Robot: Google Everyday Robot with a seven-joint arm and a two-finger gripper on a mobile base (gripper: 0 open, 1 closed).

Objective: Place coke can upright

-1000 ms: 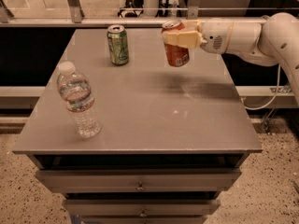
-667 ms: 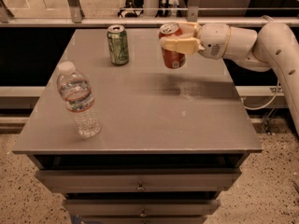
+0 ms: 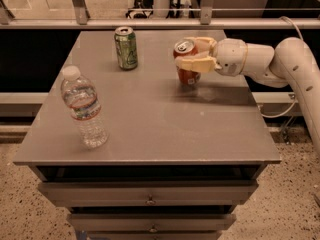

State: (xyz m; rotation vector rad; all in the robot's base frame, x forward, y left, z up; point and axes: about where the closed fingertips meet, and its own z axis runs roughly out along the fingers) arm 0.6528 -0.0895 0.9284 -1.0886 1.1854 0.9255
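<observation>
The coke can [image 3: 186, 75] is red-orange with a silver top. It stands upright with its base at or just above the grey table top [image 3: 150, 109], right of centre toward the back. My gripper [image 3: 192, 55] reaches in from the right on a white arm and is shut on the can, with one cream finger [image 3: 196, 64] across its front and the other behind it.
A green can [image 3: 125, 48] stands upright at the back, left of the coke can. A clear plastic water bottle [image 3: 85, 107] stands near the front left. The table has drawers [image 3: 150, 200] below its front edge. A metal rail [image 3: 150, 23] runs behind the table.
My gripper has lowered the coke can and moved it slightly left, from held above the table down to about the surface.
</observation>
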